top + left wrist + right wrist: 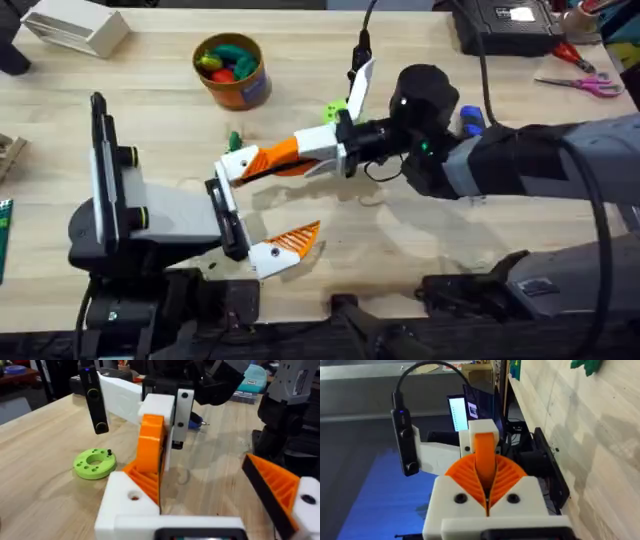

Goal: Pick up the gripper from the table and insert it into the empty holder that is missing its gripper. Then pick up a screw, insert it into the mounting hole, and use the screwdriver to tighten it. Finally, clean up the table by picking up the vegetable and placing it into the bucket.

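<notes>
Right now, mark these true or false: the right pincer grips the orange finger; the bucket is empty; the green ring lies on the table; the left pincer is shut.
The right pincer is shut on the orange finger: true.
The bucket is empty: false, it holds colourful toys.
The green ring lies on the table: true.
The left pincer is shut: false, it is open, its fingers set wide apart.

You get the overhead view looking down and forward over the tabletop (400, 250). Your left wrist camera sits low, close behind the orange gripper (150, 445), facing across the wood. Your right wrist camera, rolled sideways, views that same gripper (485, 457) from close.
</notes>
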Motion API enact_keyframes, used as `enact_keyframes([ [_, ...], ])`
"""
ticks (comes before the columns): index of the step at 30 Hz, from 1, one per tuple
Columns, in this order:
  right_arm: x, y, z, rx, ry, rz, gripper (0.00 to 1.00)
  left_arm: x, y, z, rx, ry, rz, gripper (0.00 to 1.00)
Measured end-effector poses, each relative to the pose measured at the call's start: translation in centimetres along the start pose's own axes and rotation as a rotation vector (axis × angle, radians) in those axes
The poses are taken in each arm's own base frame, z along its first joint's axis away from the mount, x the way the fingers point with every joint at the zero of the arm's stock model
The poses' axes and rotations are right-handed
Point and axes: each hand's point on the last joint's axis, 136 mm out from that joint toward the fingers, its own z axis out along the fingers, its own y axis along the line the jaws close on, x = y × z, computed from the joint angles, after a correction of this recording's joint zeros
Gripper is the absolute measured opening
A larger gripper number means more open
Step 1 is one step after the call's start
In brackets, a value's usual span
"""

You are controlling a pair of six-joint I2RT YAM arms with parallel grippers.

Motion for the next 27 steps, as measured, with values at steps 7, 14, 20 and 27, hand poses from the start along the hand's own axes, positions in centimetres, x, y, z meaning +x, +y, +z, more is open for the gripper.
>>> enact_keyframes([
  [7, -0.03, -0.01, 0.02, 0.0, -0.002, 0.0, 0.015, 0.0, 0.03, 0.0, -0.001, 0.0, 0.0, 0.985],
  [14, -0.04, 0.0, 0.03, 0.001, -0.003, 0.005, 0.054, -0.01, 0.06, 0.0, -0.003, 0.0, 0.001, 0.985],
  [20, 0.12, 0.38, 0.59, -0.004, 0.003, -0.008, 0.866, 0.01, -0.37, 0.02, 0.021, 0.0, -0.002, 0.985],
  [27, -0.37, 0.39, 0.61, -0.001, -0.022, -0.009, 0.896, 0.02, -0.45, 0.02, 0.025, 0.0, -0.003, 0.985],
])
